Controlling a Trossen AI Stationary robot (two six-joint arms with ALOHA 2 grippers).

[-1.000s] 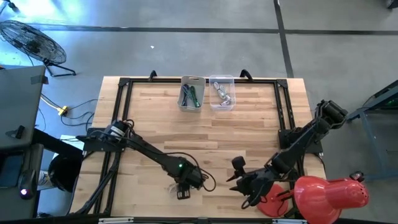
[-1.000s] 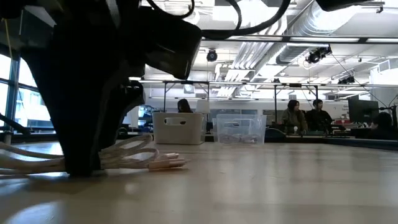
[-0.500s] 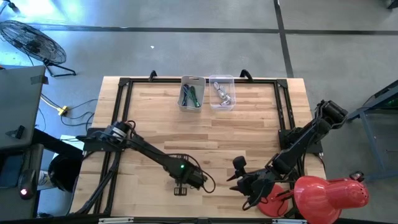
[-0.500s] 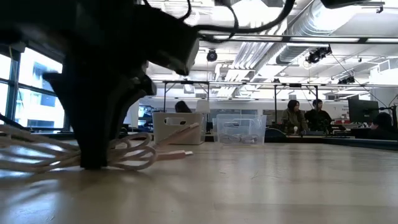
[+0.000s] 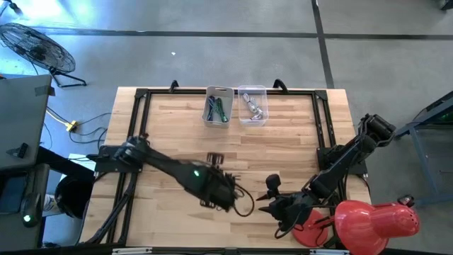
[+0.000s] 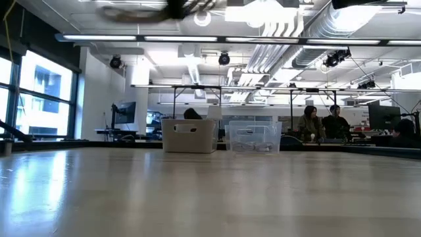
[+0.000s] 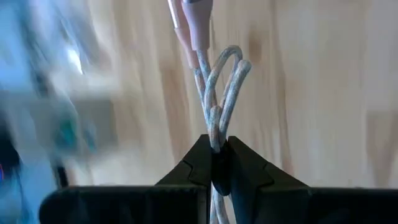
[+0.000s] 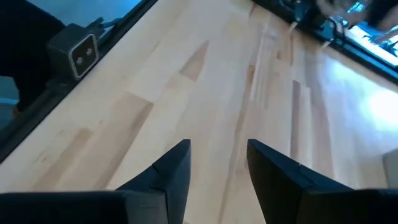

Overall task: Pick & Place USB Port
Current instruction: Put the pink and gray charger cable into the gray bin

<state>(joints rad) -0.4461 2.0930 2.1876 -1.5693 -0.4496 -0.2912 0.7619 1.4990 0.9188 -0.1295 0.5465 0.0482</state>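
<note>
A whitish braided USB cable (image 7: 219, 81) with pale pink plugs (image 7: 194, 25) hangs in my left gripper (image 7: 216, 163), which is shut on it above the table's middle near part (image 5: 214, 159). In the low view only a blur of gripper and cable (image 6: 164, 9) shows at the top edge. My right gripper (image 8: 217, 155) stands open over bare wood near the table's near right corner (image 5: 265, 204). A grey bin (image 5: 218, 108) with green cables and a clear bin (image 5: 253, 106) with pale cables stand at the far edge. My left gripper pinches several strands of the bundled cable (image 7: 215, 138) together between its two fingertips. The cable's loops and plugs reach out beyond the fingers, clear of the table. Which way the fingers point I cannot tell.
A red lamp-like thing (image 5: 375, 223) stands at the near right corner beside my right arm. A black frame (image 5: 141, 95) runs along the table's edges. People (image 6: 322, 122) sit in the room behind the bins. Bare wood lies between the arms and the bins.
My left gripper has taken hold of the cable bundle, which lay on the table near the front edge. It has risen with the bundle and gone toward the far edge. The whole cable is lifted clear of the table and has almost left the low view at the top.
</note>
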